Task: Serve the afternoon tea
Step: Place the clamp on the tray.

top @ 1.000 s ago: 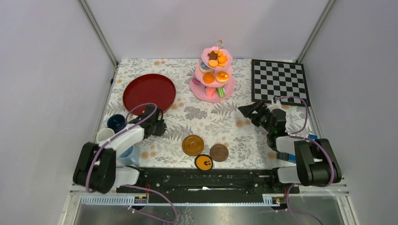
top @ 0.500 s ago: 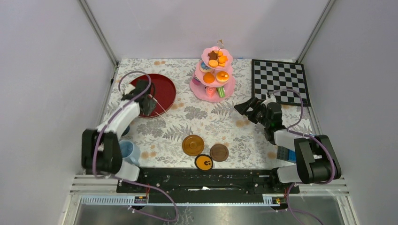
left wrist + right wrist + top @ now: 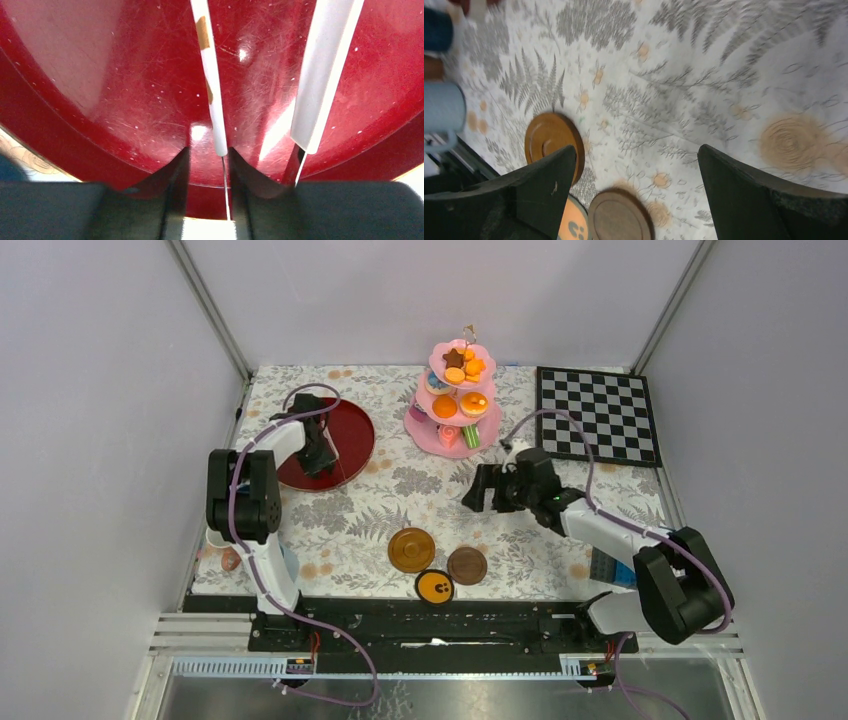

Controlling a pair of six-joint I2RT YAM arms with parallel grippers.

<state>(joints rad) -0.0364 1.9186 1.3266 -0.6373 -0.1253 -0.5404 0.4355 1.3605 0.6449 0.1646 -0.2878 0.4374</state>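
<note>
Right end effector (image 3: 480, 490) hangs over bare cloth in the middle of the worktop (image 3: 440, 502), fingers spread wide with only the fern print between them. Left end effector (image 3: 322, 456) sits low over the red plate (image 3: 345, 425) at far left. In its wrist view the two dark fingers stand a narrow gap apart, with red plate showing through the gap.

- Pink three-tier cake stand (image 3: 438, 436): upright, far centre of the worktop, just beyond and a little left of the right end effector, not touching it.
- Top tier: brown star biscuit (image 3: 453, 358) beside small orange pastries (image 3: 470, 367).
- Middle tier: more orange pieces. Bottom tier: a green pastry (image 3: 470, 435) at the near rim.
- Saucers: golden-brown saucer (image 3: 411, 549) near centre; darker brown saucer (image 3: 466, 565) just to its right, apart from it.
- Orange disc with a face (image 3: 434, 586) lies between those two, at the near edge.
- Right wrist view: all three discs are seen toward the lower left.
- Cups: light-blue cup (image 3: 441, 112) and dark-blue cup (image 3: 436, 29) at the worktop's left side, largely hidden behind the left arm in the top view.
- Chessboard (image 3: 597, 415): flat at far right, well apart from the stand.
</note>
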